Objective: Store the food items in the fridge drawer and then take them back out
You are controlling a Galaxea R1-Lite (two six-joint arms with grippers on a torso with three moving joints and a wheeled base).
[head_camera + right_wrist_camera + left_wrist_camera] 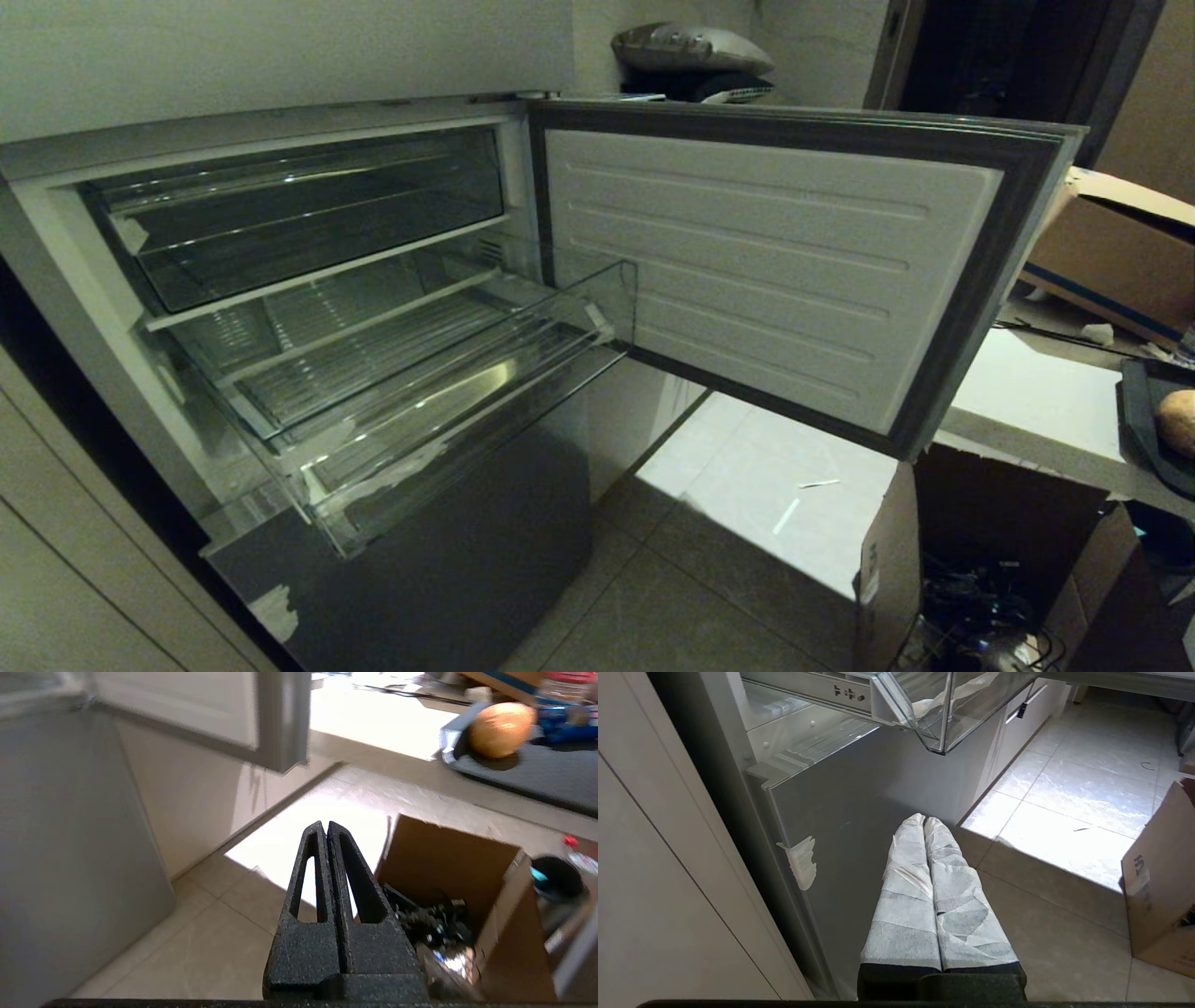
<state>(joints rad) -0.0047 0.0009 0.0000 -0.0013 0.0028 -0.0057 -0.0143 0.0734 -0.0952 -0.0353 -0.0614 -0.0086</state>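
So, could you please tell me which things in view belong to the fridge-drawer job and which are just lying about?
Job:
- potato on the dark tray, right side
- clear drawer, pulled out, nothing visible in it
- right claw, shut, empty
- left claw, shut, low by the fridge

Lying about:
- open cardboard box on the floor
- cushion behind the fridge

Dark tray (1144, 420) on white table (1036, 401), holding potato (1178, 422).

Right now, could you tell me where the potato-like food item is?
The food item lies on a dark tray at the far right of the head view, on the light counter beyond the open fridge door, not in the drawer.
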